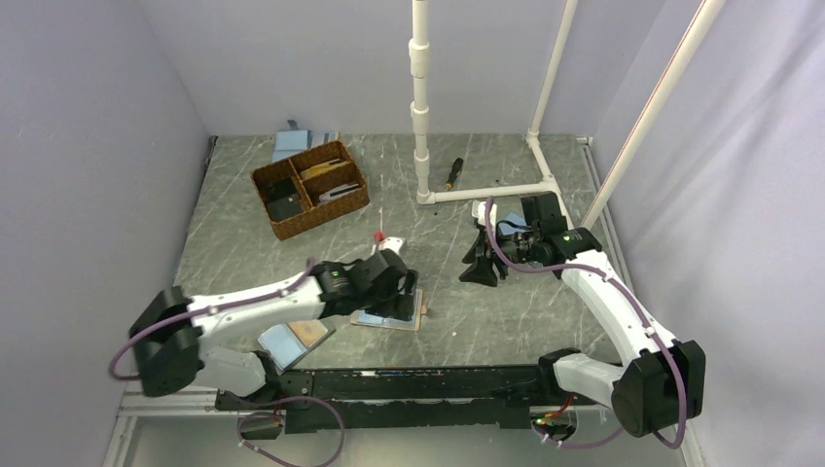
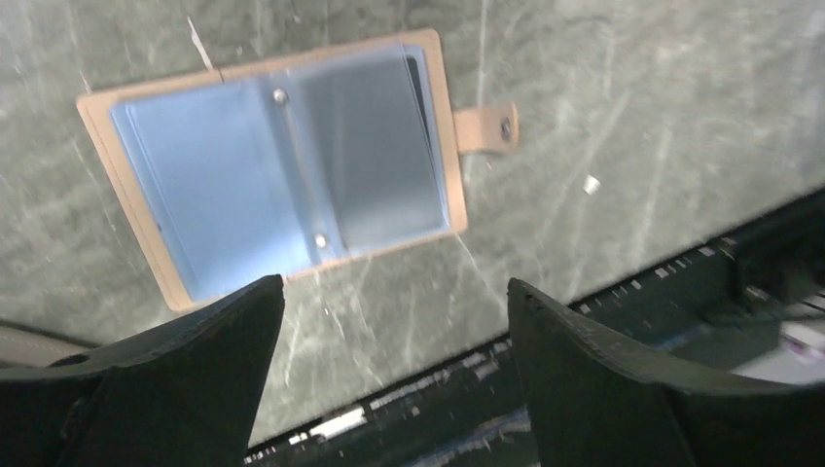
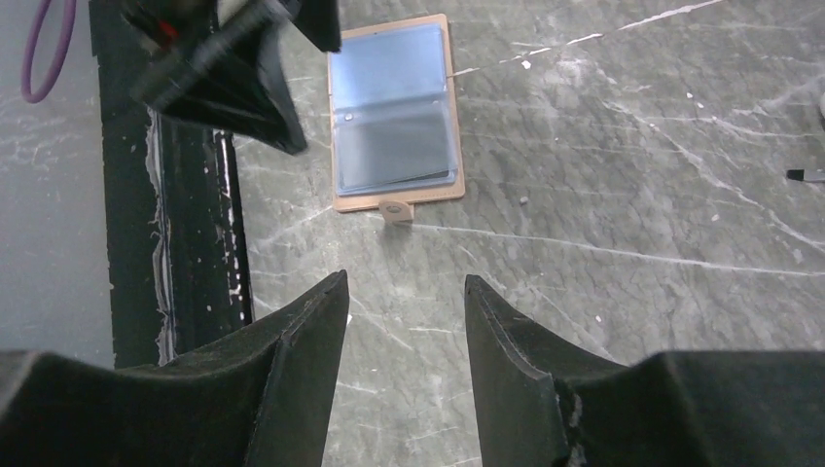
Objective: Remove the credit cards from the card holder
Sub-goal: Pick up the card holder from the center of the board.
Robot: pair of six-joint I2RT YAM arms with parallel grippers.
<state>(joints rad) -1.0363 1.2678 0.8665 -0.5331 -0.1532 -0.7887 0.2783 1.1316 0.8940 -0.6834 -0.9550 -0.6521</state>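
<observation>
Left pincer point(image 2: 394, 287) hangs apart above the open card holder point(image 2: 282, 165). Thin, light, probably slick; best pinched at its tan rim.

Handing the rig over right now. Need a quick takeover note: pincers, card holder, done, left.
Left pincer: open, empty, hovering close by the card holder.
Right pincer: open, empty, further off, pointed toward the holder.
Holder: lies open and flat on the table, snap tab sticking out sideways. The panel by the tab looks greyer, probably cards inside.
Done: holder opened; no card lies beside it.
Left: pull the cards out.
</observation>
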